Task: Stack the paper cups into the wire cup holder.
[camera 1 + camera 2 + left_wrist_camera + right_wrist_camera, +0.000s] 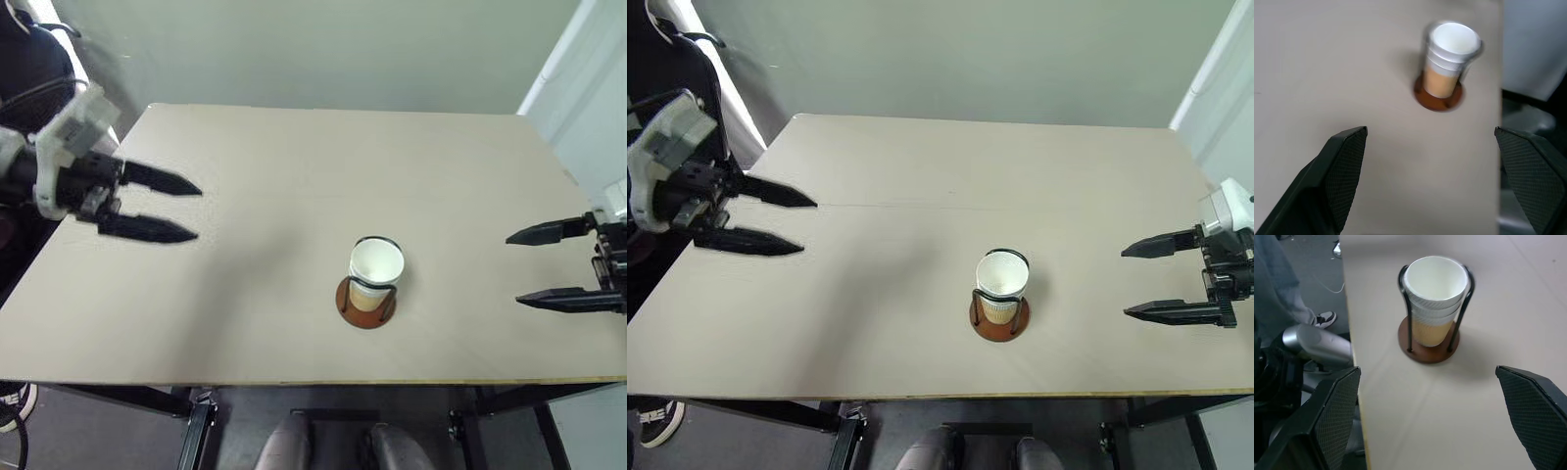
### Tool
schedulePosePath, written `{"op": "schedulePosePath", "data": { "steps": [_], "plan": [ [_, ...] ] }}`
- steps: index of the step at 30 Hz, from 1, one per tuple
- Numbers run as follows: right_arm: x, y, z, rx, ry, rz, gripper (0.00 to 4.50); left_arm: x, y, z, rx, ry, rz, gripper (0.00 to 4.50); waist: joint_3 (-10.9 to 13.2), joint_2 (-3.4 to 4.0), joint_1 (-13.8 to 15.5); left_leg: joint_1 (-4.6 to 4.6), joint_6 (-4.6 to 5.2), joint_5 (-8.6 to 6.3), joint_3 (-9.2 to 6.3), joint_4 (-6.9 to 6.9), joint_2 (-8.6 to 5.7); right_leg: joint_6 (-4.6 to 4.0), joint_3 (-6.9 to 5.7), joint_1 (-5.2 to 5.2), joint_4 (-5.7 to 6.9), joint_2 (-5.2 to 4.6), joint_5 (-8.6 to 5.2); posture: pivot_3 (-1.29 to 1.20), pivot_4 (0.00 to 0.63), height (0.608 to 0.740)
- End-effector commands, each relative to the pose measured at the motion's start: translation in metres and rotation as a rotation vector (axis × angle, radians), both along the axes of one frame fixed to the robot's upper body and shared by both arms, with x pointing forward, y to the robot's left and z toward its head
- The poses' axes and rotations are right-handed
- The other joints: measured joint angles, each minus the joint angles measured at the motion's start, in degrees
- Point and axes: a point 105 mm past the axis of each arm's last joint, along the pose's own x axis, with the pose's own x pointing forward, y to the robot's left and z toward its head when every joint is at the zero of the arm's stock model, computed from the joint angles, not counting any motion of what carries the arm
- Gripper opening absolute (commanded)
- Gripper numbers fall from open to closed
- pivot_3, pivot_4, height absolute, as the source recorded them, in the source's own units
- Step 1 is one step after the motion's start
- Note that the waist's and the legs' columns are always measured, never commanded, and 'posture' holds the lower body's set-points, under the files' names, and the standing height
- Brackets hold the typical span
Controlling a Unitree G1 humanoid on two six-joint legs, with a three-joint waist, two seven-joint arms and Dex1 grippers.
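Overhead, the head views show the table (294,196), a flat matt beige board with a thin pale front edge. The paper cups (376,269) stand nested as one stack in the wire cup holder (366,302), near the front edge, between the two grippers and nearer the right one. How many cups are in the stack cannot be counted from above; the top white rim and a band of tan-orange wall show. The left gripper (196,211) hangs over the table's left side, its two tapered black fingers spread wide with nothing between them, well apart from the holder. The right gripper (1125,282) is likewise spread wide and empty; in the left eye view its body is cut off by the frame edge.

Left wrist view: the stack (1449,61) is blurred, standing on the round reddish-brown disc base ahead of the finger gap. The wire loops are hard to make out. Both fingers (1342,166) show a fine woven texture on their inner faces.

Right wrist view: the holder's thin black wire uprights (1409,320) rise on either side of the stack (1435,298). Stepped white rims show above the tan-orange wall. A person's trouser leg and a shoe (1325,319) stand on the floor beyond the table edge, partly cut off.
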Motion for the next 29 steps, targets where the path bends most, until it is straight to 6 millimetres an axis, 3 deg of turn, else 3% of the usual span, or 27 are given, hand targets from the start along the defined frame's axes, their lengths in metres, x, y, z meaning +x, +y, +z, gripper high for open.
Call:
{"op": "schedulePosePath", "data": {
  "steps": [1,12,29],
  "plan": [
    [0.001,0.001,0.006,-0.004,-0.027,0.019,4.50,-0.016,0.002,0.005,-0.023,0.008,-0.027,4.45,0.01,-0.01,-0.28,0.07,-0.07,0.05,-0.01,-0.02,0.01,-0.04,0.00,0.01,0.07,0.00,0.02,0.00,0.150,0.740],
    [0.016,0.002,0.016,0.010,-0.069,0.028,4.50,-0.022,0.007,-0.004,-0.074,-0.003,0.017,4.45,0.00,-0.04,-1.14,0.62,-0.30,0.28,0.11,-0.70,0.04,-0.49,0.21,0.12,0.17,0.03,-0.06,0.00,0.150,0.740],
    [0.021,0.010,0.021,0.018,-0.080,0.065,4.50,-0.027,0.001,-0.013,-0.035,0.005,0.049,4.45,0.01,-0.04,-1.27,0.74,-0.48,0.18,0.12,-0.98,0.11,-0.64,0.25,0.04,0.23,0.11,-0.14,0.00,0.150,0.740]
  ]
}}
